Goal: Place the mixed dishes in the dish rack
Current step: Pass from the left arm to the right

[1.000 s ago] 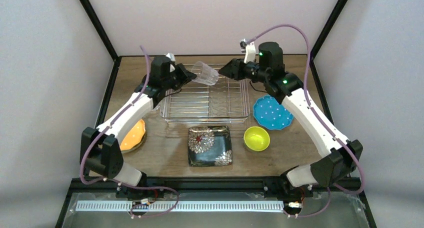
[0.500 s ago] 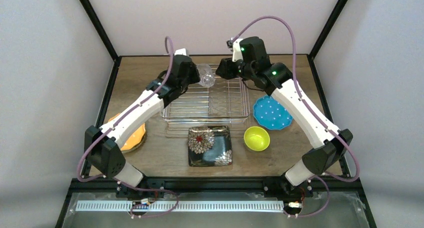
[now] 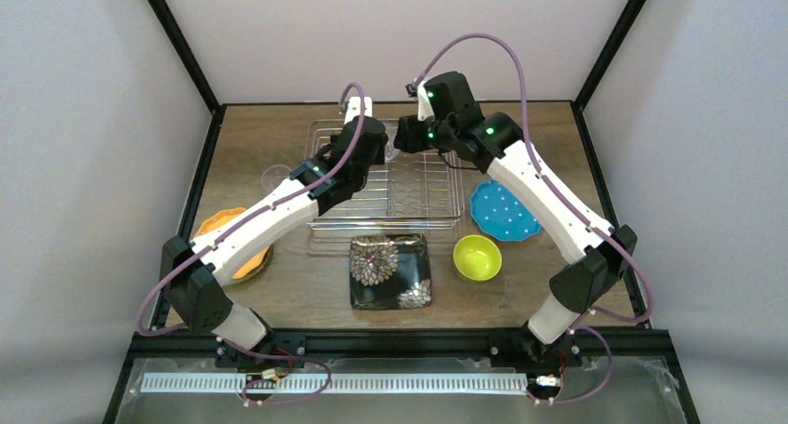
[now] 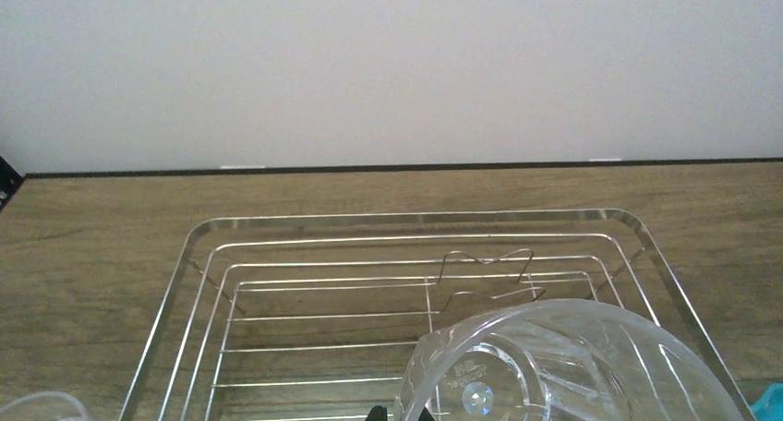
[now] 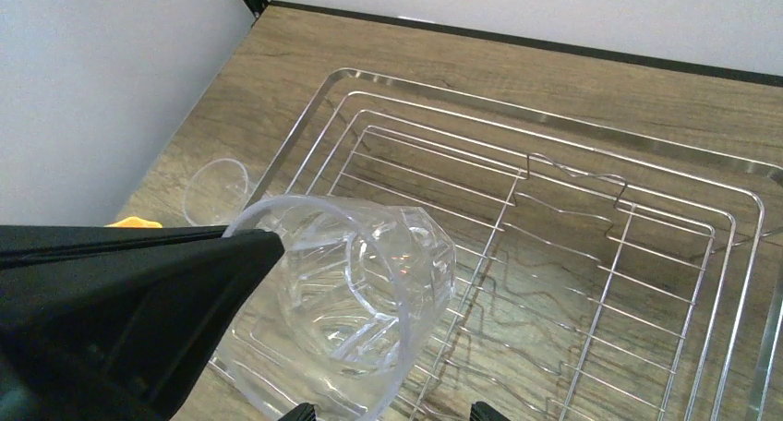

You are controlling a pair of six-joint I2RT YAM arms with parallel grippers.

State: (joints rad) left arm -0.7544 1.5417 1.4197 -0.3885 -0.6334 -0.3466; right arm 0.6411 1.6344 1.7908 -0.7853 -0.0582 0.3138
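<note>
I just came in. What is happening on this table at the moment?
The left gripper is shut on a clear glass cup, holding it tilted over the dish rack. The right gripper is open beside the cup, not gripping it. No dish shows in the rack; a second cup, orange plate, black plate, yellow-green bowl and blue plate wait on the table.

A wood-grain table (image 3: pixel 530 298) stood between pale walls (image 3: pixel 400 33), black frame bars (image 3: pixel 178 45) rising at its far corners.
</note>
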